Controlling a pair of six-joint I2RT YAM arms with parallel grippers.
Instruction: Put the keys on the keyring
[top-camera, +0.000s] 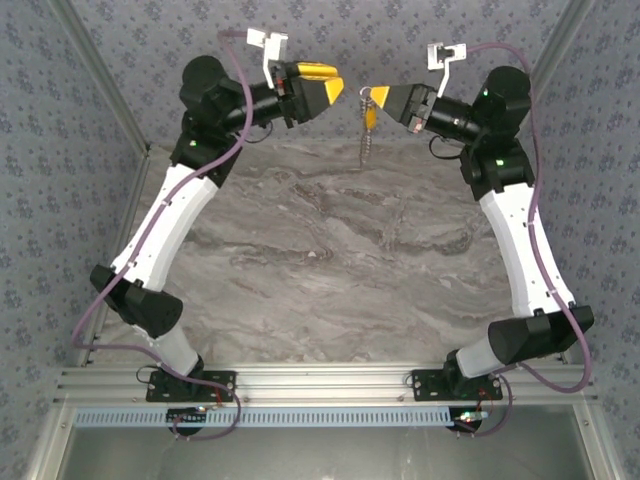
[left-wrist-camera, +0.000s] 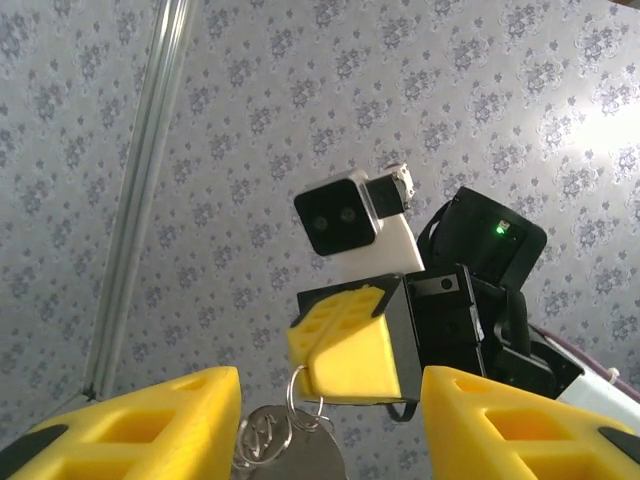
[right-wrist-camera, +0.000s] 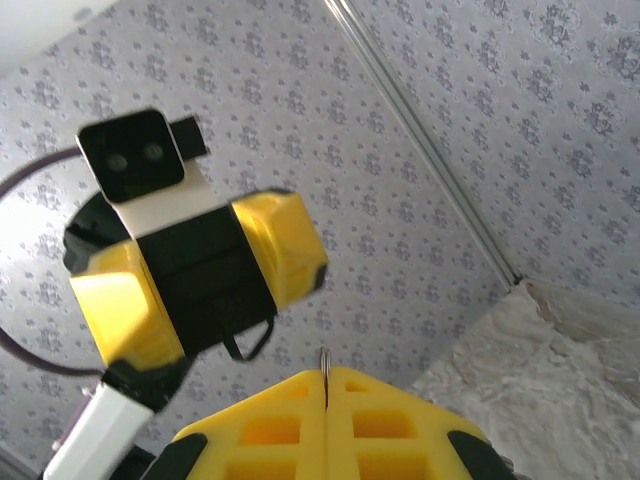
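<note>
Against patterned walls above the marble table (top-camera: 320, 260), the right gripper (top-camera: 371, 98) is pinching the light, floppy keyring (top-camera: 366, 146), with the keys (top-camera: 371, 117) dangling and probably best grasped by their stiff body, while the left gripper (top-camera: 336, 88) is waiting nearby, fingers apart.

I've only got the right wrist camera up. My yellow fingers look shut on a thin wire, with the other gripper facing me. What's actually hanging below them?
Observer: On the top camera, a grey chain-like metal keyring dangles from the right gripper, hanging clear of the marbled table.
Operator: Is the key on it?
Observer: A tiny yellow-orange oblong key hangs just under the fingertips, at the top of that keyring. Whether it is threaded on, I cannot tell.
Operator: And the left gripper?
Observer: The left gripper is open. On its wrist camera the yellow fingers stand wide apart, with small silver rings hanging ahead.
</note>
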